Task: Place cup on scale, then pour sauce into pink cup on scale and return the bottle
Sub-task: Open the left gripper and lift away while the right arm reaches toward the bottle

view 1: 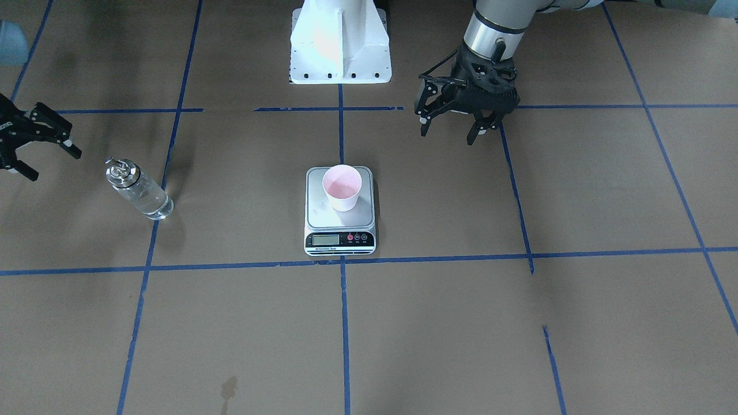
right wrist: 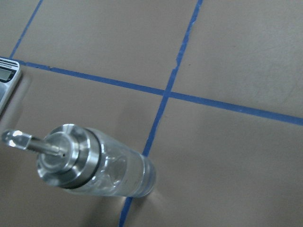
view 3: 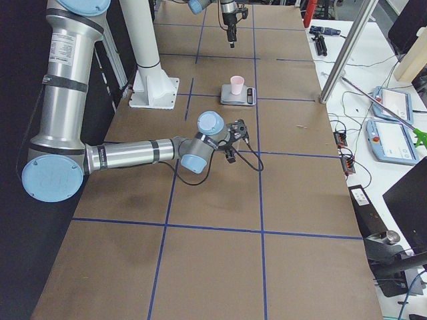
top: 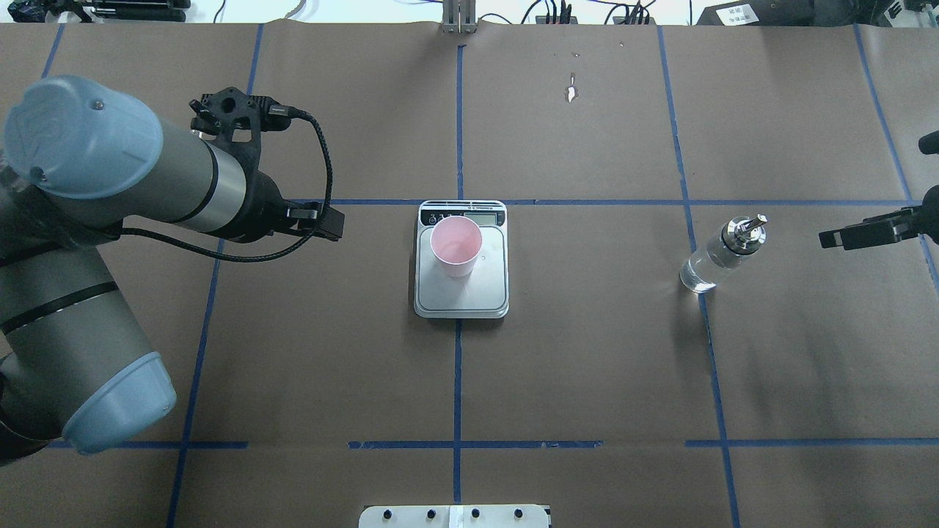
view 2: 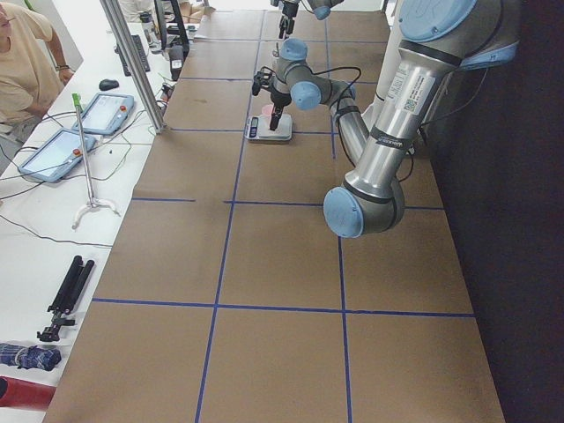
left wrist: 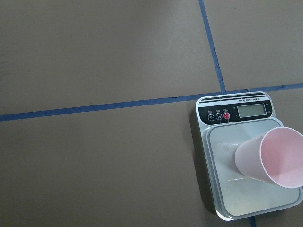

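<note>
Cup: small pale pink tapered cup, upright on the scale's platform
Scale: flat silver steel kitchen scale with a black display strip, mid-table
Bottle: small clear glass bottle with a silver pourer cap, upright, well apart from the scale
Left gripper: jaws apart, empty
Right gripper: jaws apart, near the bottle, not touching

In the overhead view the scale lies mid-frame on the table, its display end toward the top. The cup stands upright on the platform, nearer the display. The bottle stands at centre right, well apart from the scale. Seen from the front-facing camera, the left gripper hangs to the upper right of the scale, and the right gripper sits at the left edge, near the bottle's cap without touching it
</note>
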